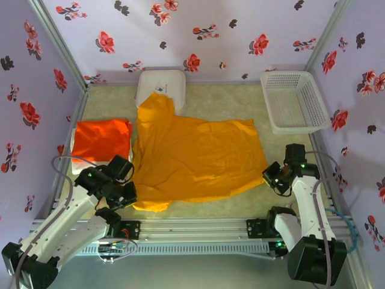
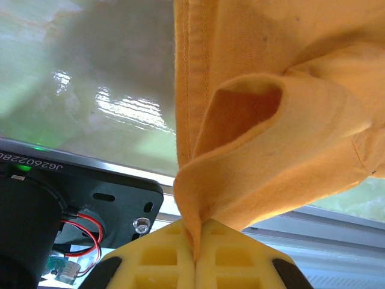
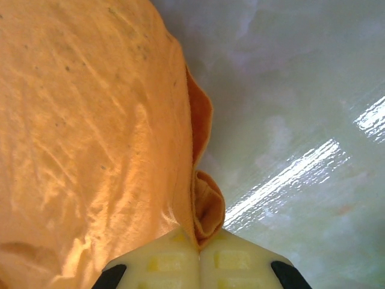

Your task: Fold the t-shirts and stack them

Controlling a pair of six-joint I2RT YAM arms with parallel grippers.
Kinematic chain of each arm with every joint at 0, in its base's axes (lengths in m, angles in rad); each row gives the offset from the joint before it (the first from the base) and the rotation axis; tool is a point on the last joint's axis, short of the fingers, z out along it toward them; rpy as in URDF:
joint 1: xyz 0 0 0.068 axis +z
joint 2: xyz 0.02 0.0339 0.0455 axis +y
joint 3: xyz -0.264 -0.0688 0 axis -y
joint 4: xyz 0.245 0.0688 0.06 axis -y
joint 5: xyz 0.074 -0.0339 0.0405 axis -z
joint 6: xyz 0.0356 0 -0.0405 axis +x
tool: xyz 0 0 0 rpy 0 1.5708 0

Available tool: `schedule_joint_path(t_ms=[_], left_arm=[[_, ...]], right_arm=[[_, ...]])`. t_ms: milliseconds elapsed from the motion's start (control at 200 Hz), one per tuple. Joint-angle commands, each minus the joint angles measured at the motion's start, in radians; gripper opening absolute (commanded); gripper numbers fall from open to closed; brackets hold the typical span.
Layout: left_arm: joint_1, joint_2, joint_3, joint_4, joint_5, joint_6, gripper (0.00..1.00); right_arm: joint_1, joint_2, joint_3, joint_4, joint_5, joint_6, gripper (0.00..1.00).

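Yellow shirt [image 1: 198,158]: spread across the middle of the frame, one sleeve reaching up onto the white box [image 1: 161,84]; not yet folded.
Left pincer [image 2: 195,244]: closed tight on the shirt's lower-left edge, cloth bunched between the pads.
Right pincer [image 3: 198,247]: clamped on the lower-right corner of the same shirt.
Red shirt [image 1: 102,139]: folded, left of centre, resting on a white layer [image 1: 76,162], probably the white shirt.
Done: seemingly two shirts folded and stacked.
Remaining: fold the yellow one, lay it on the pile.
Basket [image 1: 295,102]: upper right, well apart.
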Motion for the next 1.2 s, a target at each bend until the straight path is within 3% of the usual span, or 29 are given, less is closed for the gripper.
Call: schedule_joint_path(t_ms=[0, 145, 245, 380, 530, 645, 675, 985, 1070, 1195], left_arm=[[-0.006, 0.010, -0.029, 0.018, -0.014, -0.019, 0.00], [-0.006, 0.016, -0.041, 0.029, -0.013, -0.019, 0.00], [-0.006, 0.020, -0.055, 0.042, -0.018, -0.021, 0.00], [-0.006, 0.035, -0.071, 0.073, -0.013, -0.018, 0.00], [-0.005, 0.072, -0.071, 0.099, -0.011, -0.001, 0.00], [-0.005, 0.079, -0.072, 0.116, -0.014, 0.003, 0.00], [-0.005, 0.082, -0.072, 0.123, -0.013, 0.003, 0.00], [-0.004, 0.102, -0.067, 0.133, -0.013, 0.025, 0.00], [-0.004, 0.105, -0.065, 0.137, -0.013, 0.028, 0.00], [-0.002, 0.097, -0.063, 0.144, -0.014, 0.028, 0.00]], right_arm=[[0.005, 0.027, -0.039, 0.008, -0.020, 0.006, 0.02], [0.005, 0.071, -0.082, 0.076, -0.026, 0.016, 0.03], [0.005, 0.098, -0.094, 0.129, -0.008, 0.011, 0.12], [0.005, 0.189, -0.093, 0.236, -0.030, -0.002, 0.30], [0.005, 0.297, -0.033, 0.253, -0.032, -0.055, 0.61], [0.005, 0.262, -0.023, 0.218, 0.011, -0.067, 0.84], [0.005, 0.245, -0.028, 0.217, 0.015, -0.060, 0.86], [0.005, 0.229, -0.098, 0.216, 0.018, -0.020, 0.36], [0.006, 0.210, -0.106, 0.202, 0.007, -0.018, 0.18], [0.006, 0.168, -0.116, 0.194, 0.009, -0.013, 0.06]])
